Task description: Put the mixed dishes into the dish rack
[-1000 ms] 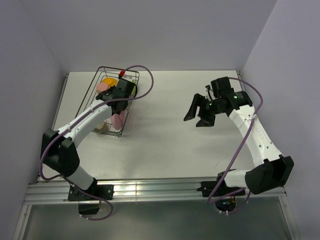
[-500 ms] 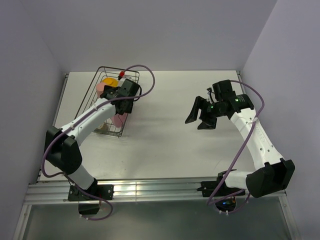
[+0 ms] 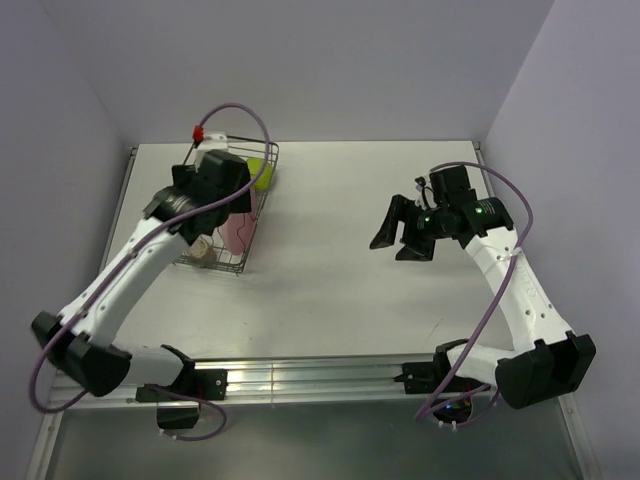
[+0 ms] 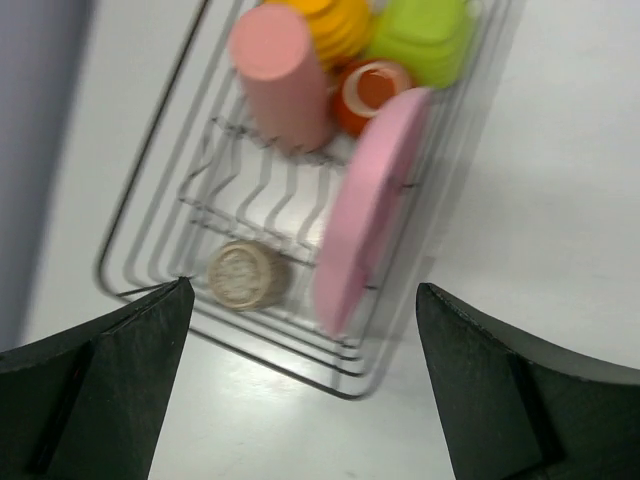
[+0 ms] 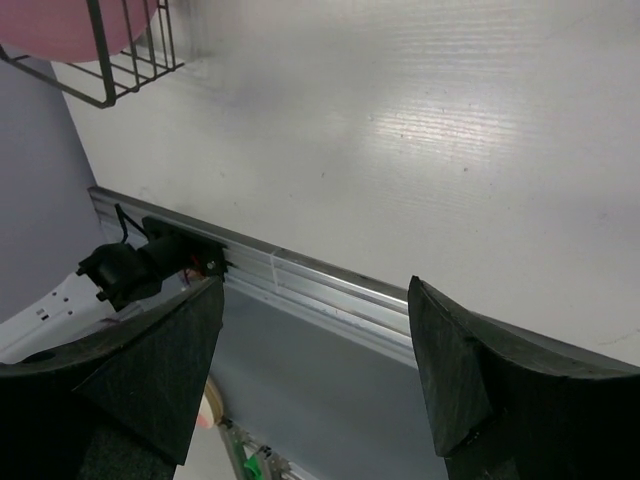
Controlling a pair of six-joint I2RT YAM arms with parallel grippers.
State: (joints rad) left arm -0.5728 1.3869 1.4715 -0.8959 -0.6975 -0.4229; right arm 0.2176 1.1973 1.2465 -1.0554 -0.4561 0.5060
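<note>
The metal wire dish rack [image 4: 150, 200] holds all the mixed dishes. A pink tumbler [image 4: 280, 75], an orange-yellow bowl [image 4: 335, 25], a yellow-green bowl [image 4: 425, 40] and a red-brown mug [image 4: 370, 90] crowd its far end. The pink plate [image 4: 365, 215] stands on edge along the right side, and the grey-brown dish [image 4: 245, 275] lies near the front. My left gripper [image 4: 305, 400] hangs open and empty above the rack's near end. In the top view the rack [image 3: 262, 205] lies partly under the left wrist. My right gripper [image 3: 397, 228] is open and empty over bare table, far to the right.
An aluminium rail [image 5: 300, 280] runs along the table's near edge, with the left arm's base [image 5: 140, 265] bolted on it. The rack's corner [image 5: 110, 75] and the pink plate [image 5: 80, 25] show in the right wrist view. Walls close in on three sides.
The left gripper opened wide and lifted up off the rack, leaving the pink plate standing in it. The right gripper shifted slightly and widened a little.
</note>
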